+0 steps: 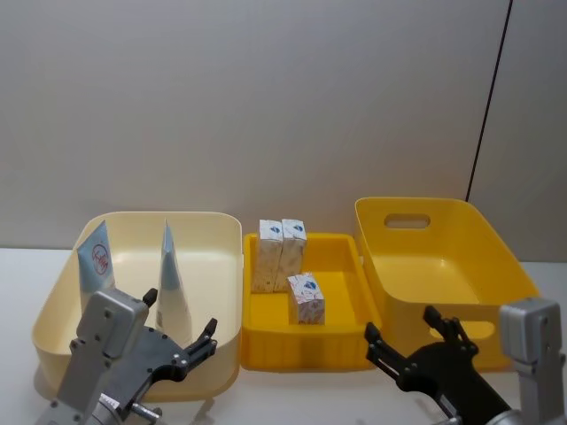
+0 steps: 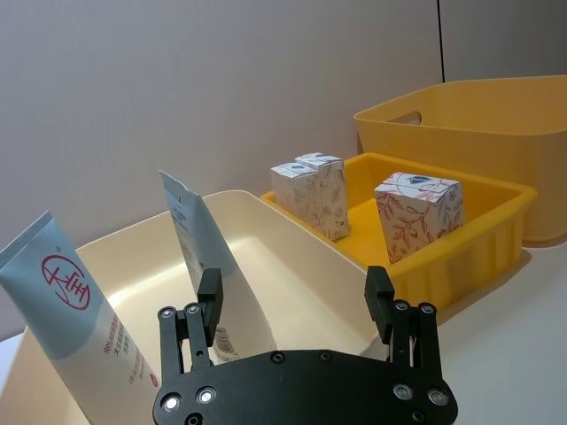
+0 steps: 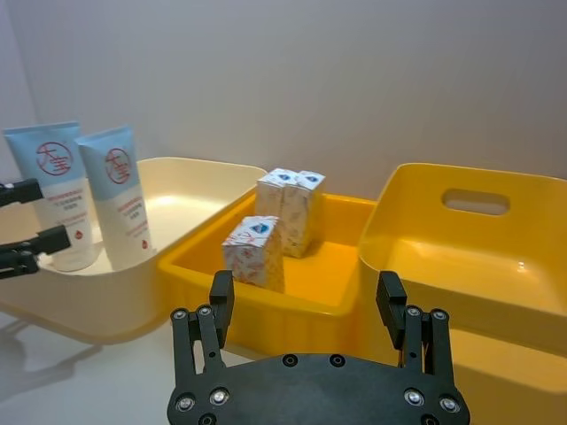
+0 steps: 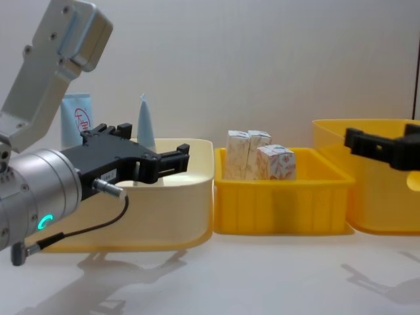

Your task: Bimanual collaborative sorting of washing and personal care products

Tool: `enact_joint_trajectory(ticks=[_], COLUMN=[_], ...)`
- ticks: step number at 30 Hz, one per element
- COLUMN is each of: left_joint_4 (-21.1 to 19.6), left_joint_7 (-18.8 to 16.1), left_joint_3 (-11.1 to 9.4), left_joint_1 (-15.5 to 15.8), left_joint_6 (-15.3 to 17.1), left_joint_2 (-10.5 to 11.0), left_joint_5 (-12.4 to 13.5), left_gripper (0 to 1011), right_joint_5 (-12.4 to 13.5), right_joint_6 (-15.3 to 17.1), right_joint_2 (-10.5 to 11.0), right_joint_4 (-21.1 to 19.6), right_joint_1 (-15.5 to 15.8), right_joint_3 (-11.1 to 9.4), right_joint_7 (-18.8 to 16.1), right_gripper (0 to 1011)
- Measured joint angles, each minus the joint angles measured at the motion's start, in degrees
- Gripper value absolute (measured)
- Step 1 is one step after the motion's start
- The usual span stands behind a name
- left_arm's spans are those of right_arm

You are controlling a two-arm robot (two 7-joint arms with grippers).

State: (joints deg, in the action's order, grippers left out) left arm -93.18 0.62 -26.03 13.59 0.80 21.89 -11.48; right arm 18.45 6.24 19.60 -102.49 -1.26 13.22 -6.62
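Observation:
Two pale blue-and-white tubes (image 1: 96,257) (image 1: 170,279) with a red logo stand cap-down in the cream bin (image 1: 213,266) at the left; they also appear in the right wrist view (image 3: 55,190) (image 3: 118,190). Three speckled cartons sit in the low yellow tray (image 1: 341,266): two upright at the back (image 1: 281,252), one in front (image 1: 306,297). My left gripper (image 1: 177,314) (image 2: 294,297) hovers open over the cream bin's near edge, close to the tubes, holding nothing. At the near corner of the large yellow bin (image 1: 443,266), my right gripper (image 1: 401,325) (image 3: 306,297) is open and empty.
The three bins stand side by side on a white table in front of a plain wall. The large yellow bin (image 3: 478,257) on the right has nothing in it. The chest view shows bare tabletop (image 4: 262,275) in front of the bins.

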Motion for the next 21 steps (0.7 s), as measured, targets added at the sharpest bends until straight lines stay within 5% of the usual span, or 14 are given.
enact_joint_trajectory(ticks=[11,21], left_joint_4=[0.0,0.0], left_joint_7=[0.0,0.0], left_joint_3=[0.0,0.0], left_joint_1=[0.0,0.0], left_joint_6=[0.0,0.0], left_joint_2=[0.0,0.0], left_joint_5=[0.0,0.0], left_gripper=[1000,1000], right_joint_5=[1.99,-0.14], right_joint_6=[10.3,19.44], right_joint_2=[0.41,-1.98], right_joint_4=[-0.6,3.02], right_joint_1=[-7.3,-16.22], right_joint_3=[2.51,5.99], right_joint_7=[-3.44,-1.78], right_gripper=[1001,1001])
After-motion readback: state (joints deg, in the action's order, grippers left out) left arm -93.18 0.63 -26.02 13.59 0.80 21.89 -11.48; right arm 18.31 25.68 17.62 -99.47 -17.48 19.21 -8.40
